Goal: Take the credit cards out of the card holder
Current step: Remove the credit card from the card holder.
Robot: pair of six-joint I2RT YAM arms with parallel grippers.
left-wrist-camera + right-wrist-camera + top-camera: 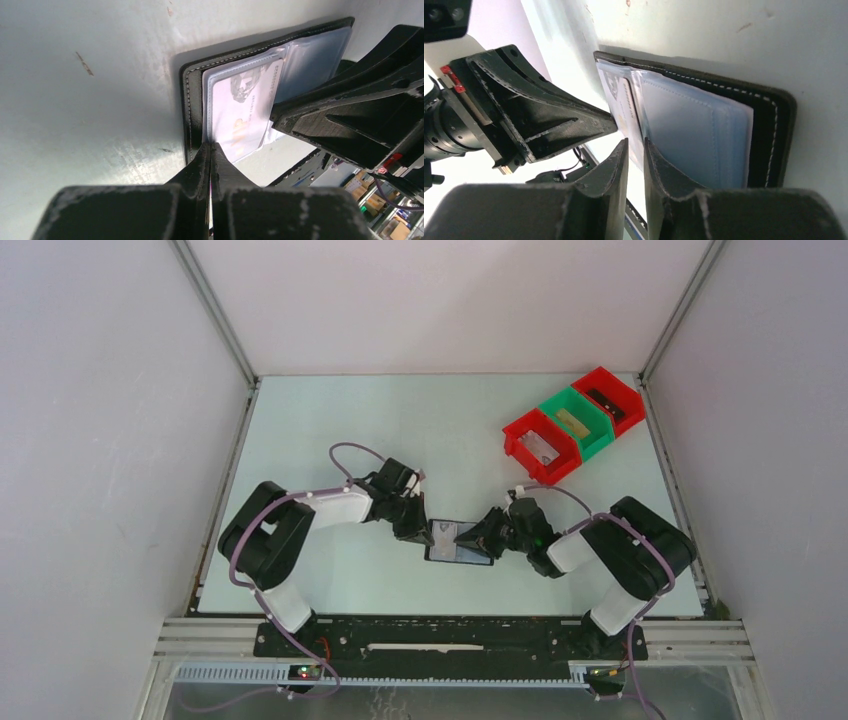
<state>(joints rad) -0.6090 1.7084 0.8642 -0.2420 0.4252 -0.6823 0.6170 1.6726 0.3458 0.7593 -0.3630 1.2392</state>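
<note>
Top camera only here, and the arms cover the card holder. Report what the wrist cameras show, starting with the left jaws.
Observer: The left gripper has its jaws shut, with the tips at the near edge of a clear sleeve in the open card holder.
Operator: Tell me what's in that sleeve.
Observer: A pale credit card with printing on it, lying inside the sleeve.
Operator: Now the right side.
Observer: The right gripper has its jaws a narrow gap apart at the edge of a blue-grey sleeve leaf. I cannot tell whether they grip it.
</note>
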